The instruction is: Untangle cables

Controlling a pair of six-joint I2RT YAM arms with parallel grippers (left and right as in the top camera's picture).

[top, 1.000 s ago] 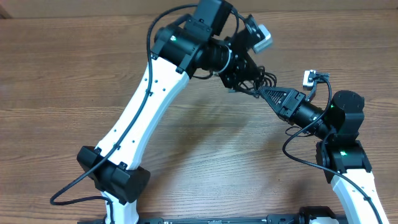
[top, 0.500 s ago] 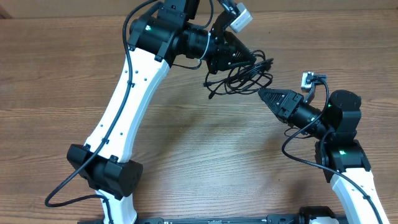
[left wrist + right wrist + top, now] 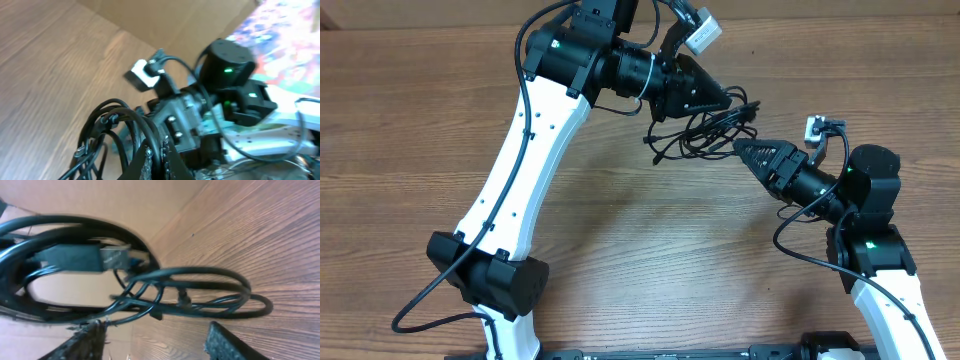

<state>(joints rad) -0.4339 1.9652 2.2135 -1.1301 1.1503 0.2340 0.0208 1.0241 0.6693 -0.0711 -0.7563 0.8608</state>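
Over wood-grain table (image 3: 410,140), gathering the cables (image 3: 702,130) in one black tangle between the two arms, toward the far side.
Pinching tight on the tangle's upper strands with the left gripper (image 3: 725,100), loops trailing down and leftward from it; spreading the right gripper (image 3: 740,148) wide just beside the tangle's right edge, grasping nothing, its fingers (image 3: 89,339) framing the loops and a silver-tipped plug (image 3: 85,257) in the wrist view.

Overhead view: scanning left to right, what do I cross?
Order: left arm's white link → cables → right gripper → right arm's black joint. The left gripper is left out because it overlaps the cables.
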